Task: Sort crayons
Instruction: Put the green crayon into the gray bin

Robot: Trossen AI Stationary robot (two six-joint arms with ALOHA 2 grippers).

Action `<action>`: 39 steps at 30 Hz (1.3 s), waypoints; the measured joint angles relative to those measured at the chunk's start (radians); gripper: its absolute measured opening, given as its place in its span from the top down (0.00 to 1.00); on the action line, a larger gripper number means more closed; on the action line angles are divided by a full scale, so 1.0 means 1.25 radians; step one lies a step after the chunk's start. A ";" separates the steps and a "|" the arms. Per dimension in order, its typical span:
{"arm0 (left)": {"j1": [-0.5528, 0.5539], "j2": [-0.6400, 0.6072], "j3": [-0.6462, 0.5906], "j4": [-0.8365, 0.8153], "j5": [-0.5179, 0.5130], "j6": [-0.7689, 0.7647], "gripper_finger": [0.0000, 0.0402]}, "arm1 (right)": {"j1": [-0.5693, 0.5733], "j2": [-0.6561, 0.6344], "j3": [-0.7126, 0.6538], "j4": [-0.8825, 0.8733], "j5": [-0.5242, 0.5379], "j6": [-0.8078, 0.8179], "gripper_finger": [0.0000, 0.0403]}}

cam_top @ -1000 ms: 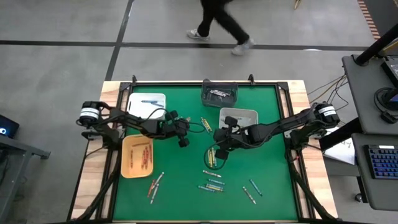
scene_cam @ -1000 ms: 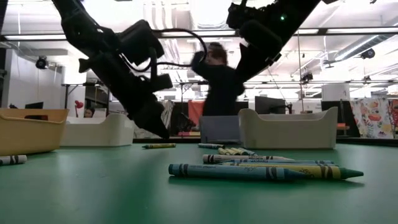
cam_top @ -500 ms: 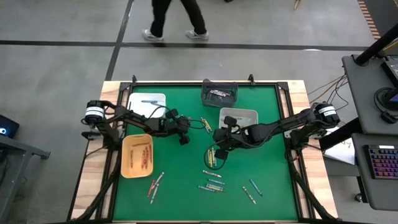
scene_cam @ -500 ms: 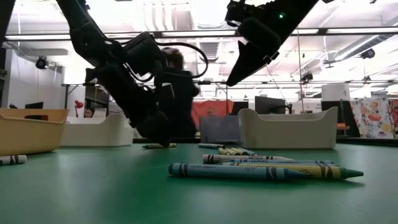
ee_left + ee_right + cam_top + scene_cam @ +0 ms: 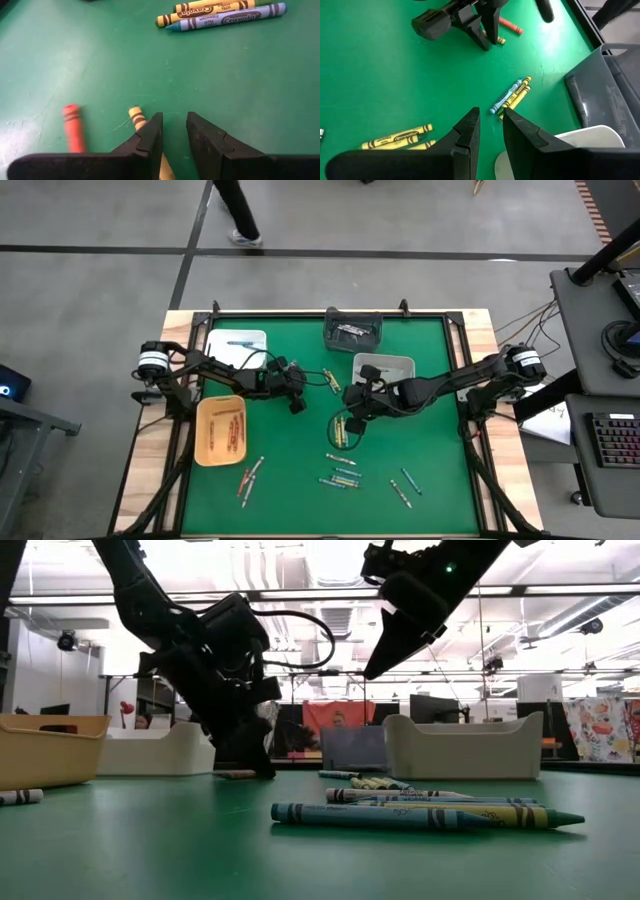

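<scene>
Crayons lie scattered on the green mat (image 5: 300,470). My left gripper (image 5: 174,116) stands tips-down at the mat's middle left (image 5: 297,404), open by a narrow gap with mat and part of a crayon showing between the fingers. A yellow crayon (image 5: 135,114) runs slantwise under one finger, and a red crayon (image 5: 72,127) lies beside it. My right gripper (image 5: 490,112) hangs high over the mat's middle (image 5: 352,420), narrowly open and empty, above a bunch of yellow crayons (image 5: 340,434). My left gripper points slanting down with its fingertips at the mat. One finger (image 5: 150,132) stands over the yellow crayon's middle (image 5: 141,122), and the finger hides that spot. Whether it touches the crayon I cannot tell. The crayon lies flat on the mat.
An orange tray (image 5: 203,442) holds red crayons at the left. A white tray (image 5: 215,340), a dark bin (image 5: 353,330) and a white bin (image 5: 383,366) stand along the far side. Yellow and blue crayons (image 5: 225,12) lie beyond my left gripper; more crayons (image 5: 342,476) lie near the front.
My left gripper has sunk a little to the mat by the yellow crayon, then kept still; its finger gap shows no change. A person has walked leftward past the table's far side.
</scene>
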 joint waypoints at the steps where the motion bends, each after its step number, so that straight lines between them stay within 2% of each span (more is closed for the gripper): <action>1: 0.000 0.000 0.000 0.000 0.000 -0.007 0.81 | 0.000 0.000 0.000 0.000 0.001 0.000 0.82; 12: -0.002 -0.017 0.000 -0.024 0.025 -0.039 0.81 | 0.000 0.000 0.001 0.000 0.000 0.011 0.82; 22: -0.003 -0.179 -0.010 -0.165 0.027 -0.044 0.81 | 0.000 0.000 0.002 0.005 0.000 0.015 0.82; 27: -0.003 -0.195 -0.033 -0.151 0.025 -0.034 0.79 | 0.000 0.000 0.002 0.016 0.000 0.014 0.82; 35: -0.003 -0.163 -0.110 0.013 0.012 -0.036 0.62 | 0.000 0.000 0.002 0.019 -0.001 0.013 0.82; 39: -0.003 -0.153 -0.123 0.030 0.011 -0.032 0.59 | 0.000 0.000 0.002 0.020 -0.003 0.014 0.82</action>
